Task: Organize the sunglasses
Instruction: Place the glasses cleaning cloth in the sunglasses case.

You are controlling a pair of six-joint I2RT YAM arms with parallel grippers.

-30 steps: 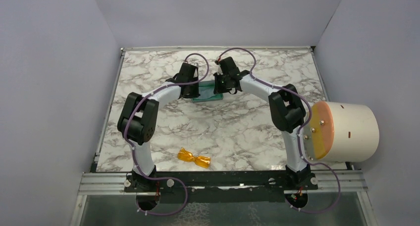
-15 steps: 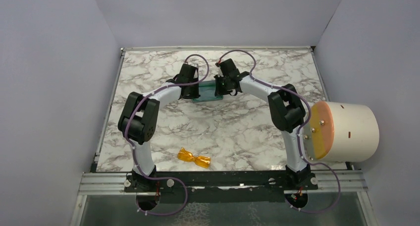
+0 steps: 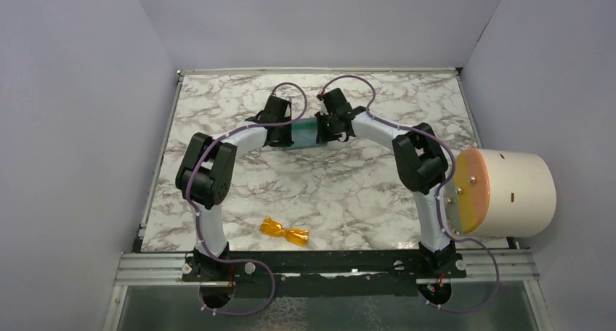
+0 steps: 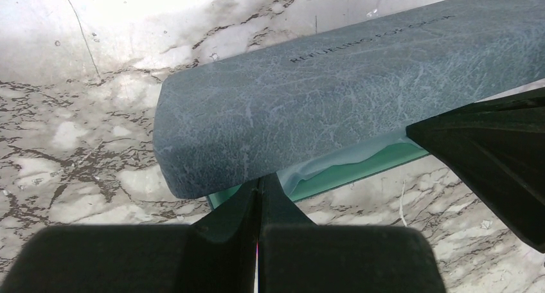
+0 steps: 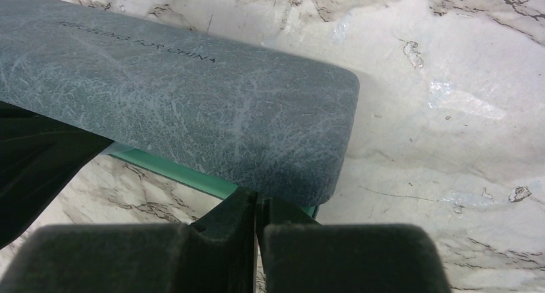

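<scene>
Reaching across the marble table [image 3: 349, 189], both arms meet at a blue-grey case [image 3: 305, 133] in the far middle, one arm at each short end. The left gripper [image 4: 259, 185] has its fingers pressed together, with their tip at the seam under the lid [image 4: 321, 94], where a green lining [image 4: 379, 164] shows. The right gripper [image 5: 257, 202] is likewise pressed together, its tip under the lid's other corner. Neither visibly pinches anything. The sunglasses [image 3: 285, 231], folded and orange, lie by themselves near the table's front edge, between the two arm bases and well apart from the case.
</scene>
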